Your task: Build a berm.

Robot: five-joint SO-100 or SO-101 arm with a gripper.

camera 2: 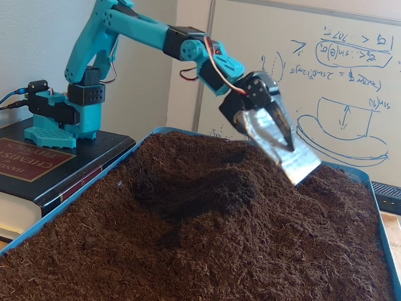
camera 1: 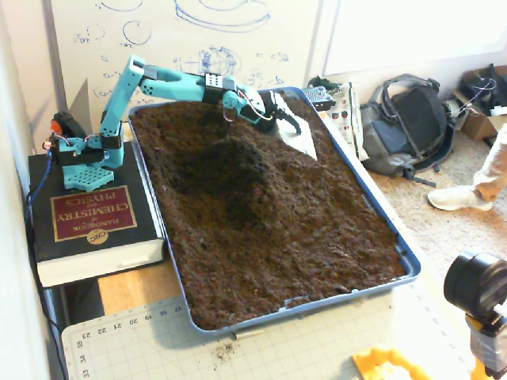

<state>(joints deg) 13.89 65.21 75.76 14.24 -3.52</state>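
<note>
We see the teal arm (camera 1: 170, 83) reaching from its base on a thick book (camera 1: 91, 226) out over the far end of a blue tray (camera 1: 412, 265) filled with dark soil. The pincer (camera 2: 289, 139) hangs just above the soil, tilted downward, pinching a flat silvery blade (camera 2: 294, 160) whose lower edge points at the soil; in a fixed view we cannot tell whether that edge touches. The berm (camera 1: 226, 162) rises as a darker, rounded mound in the tray's far half, left of the blade, nearer the arm's base. A whiteboard (camera 2: 338, 69) stands behind the surface.
</note>
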